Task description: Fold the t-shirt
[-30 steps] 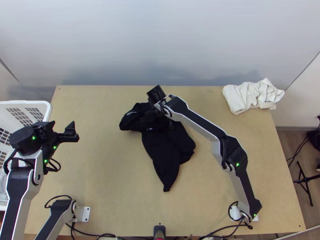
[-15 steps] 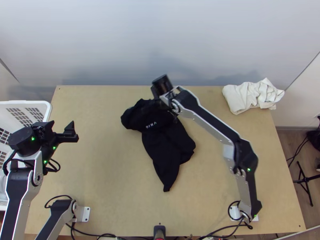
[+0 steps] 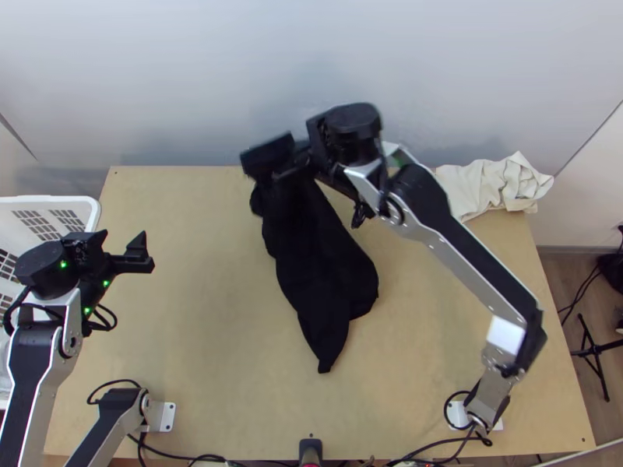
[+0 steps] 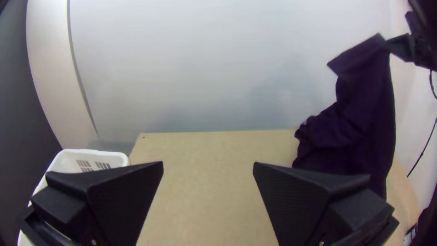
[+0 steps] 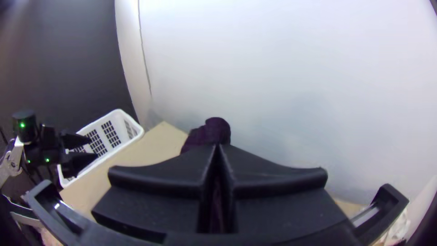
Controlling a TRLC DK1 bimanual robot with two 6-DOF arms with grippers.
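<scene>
T-shirt of black cloth [image 3: 319,272], upper middle to centre of the top frame: raised at one end, lower part bunched on the light wooden bench [image 3: 195,335]. Gripped by that raised end in the jaws of the right arm, pressed closed at the upper middle of the frame; hem, sleeve or shoulder, cannot tell. At the grip, in the left wrist view, a short flap folded over, with a tall hanging drape beneath.

Long axis running from those jaws down the frame and slightly rightward, to a tapered tip near the bench's middle. Most of the cloth, then, on the near-edge side of the grip.

Jaws of the left arm parted and empty, at the left of the frame beside the white plastic basket [image 3: 54,200], well apart from the cloth. Right arm clearly the nearer for the next move: probably to lower and spread the raised end along that axis before any neat fold. Dropped straight down, likely to crumple onto the bunched part.
</scene>
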